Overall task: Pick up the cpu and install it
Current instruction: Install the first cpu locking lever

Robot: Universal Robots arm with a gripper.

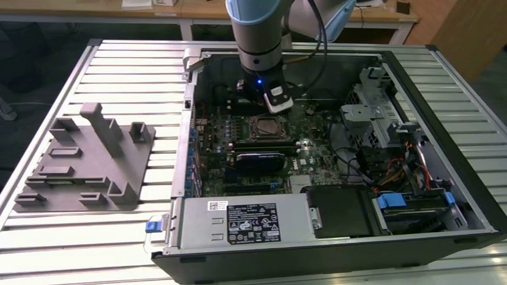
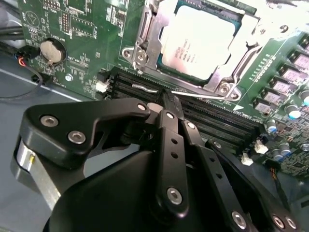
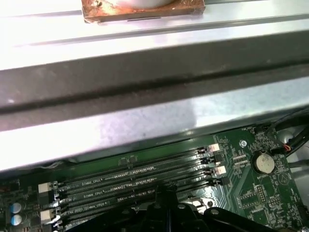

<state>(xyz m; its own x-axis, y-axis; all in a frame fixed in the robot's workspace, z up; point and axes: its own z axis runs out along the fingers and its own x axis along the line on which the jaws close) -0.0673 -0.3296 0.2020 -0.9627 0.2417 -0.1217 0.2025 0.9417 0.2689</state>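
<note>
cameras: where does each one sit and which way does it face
exterior view: off the arm, looking down into the open computer case; shows the arm.
second wrist view: at the wrist, looks along the hand to the cpu in its socket.
first wrist view: at the wrist, looks past the hand to the memory slots.
shared: both wrist views show the hand and memory slots.

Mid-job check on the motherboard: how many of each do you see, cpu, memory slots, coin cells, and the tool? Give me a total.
cpu: 1
memory slots: 4
coin cell: 1
tool: 1
Total: 7
</note>
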